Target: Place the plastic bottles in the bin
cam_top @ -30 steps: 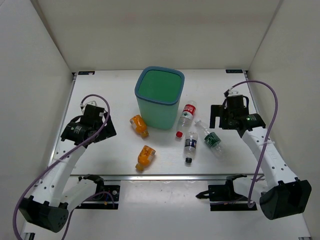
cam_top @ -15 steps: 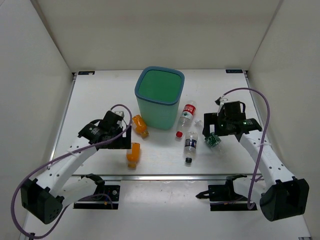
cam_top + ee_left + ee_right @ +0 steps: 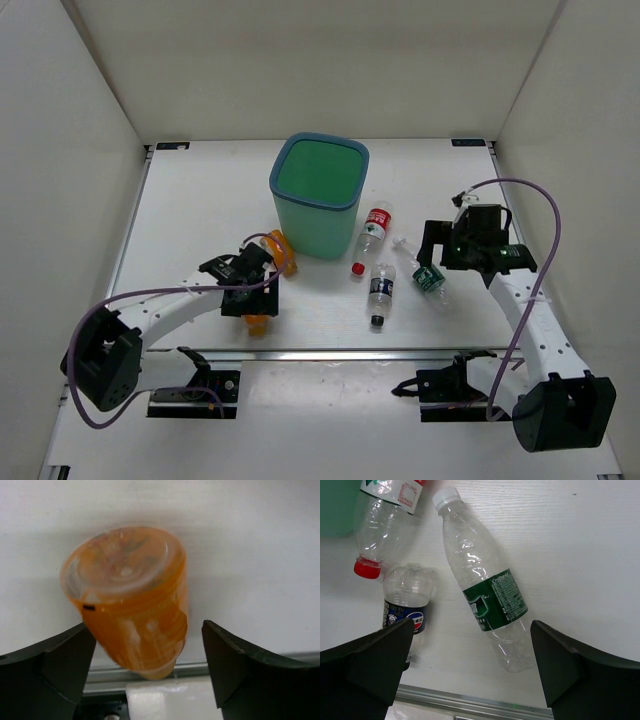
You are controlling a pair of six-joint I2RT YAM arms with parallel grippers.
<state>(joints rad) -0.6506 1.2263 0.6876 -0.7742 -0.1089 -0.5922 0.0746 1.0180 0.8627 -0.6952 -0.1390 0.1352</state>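
The teal bin (image 3: 316, 205) stands at mid-table. My left gripper (image 3: 254, 304) is open and straddles an orange bottle (image 3: 258, 322) at the near edge. In the left wrist view this bottle (image 3: 132, 595) lies between the two fingers (image 3: 50, 665), close to the left one and apart from the right. A second orange bottle (image 3: 286, 258) lies beside the bin, partly behind the arm. My right gripper (image 3: 432, 262) is open above the green-label bottle (image 3: 492, 600), not touching it. The red-label bottle (image 3: 372, 232) and the blue-label bottle (image 3: 381, 290) lie to its left.
A metal rail (image 3: 330, 351) runs along the table's near edge, just beyond the orange bottle. White walls close in the left, right and far sides. The purple cables (image 3: 530, 200) loop over both arms.
My left arm has swung right and toward the near edge, coming over the near orange bottle, which has shifted left and nearer. My right gripper has stayed over the green-label bottle.
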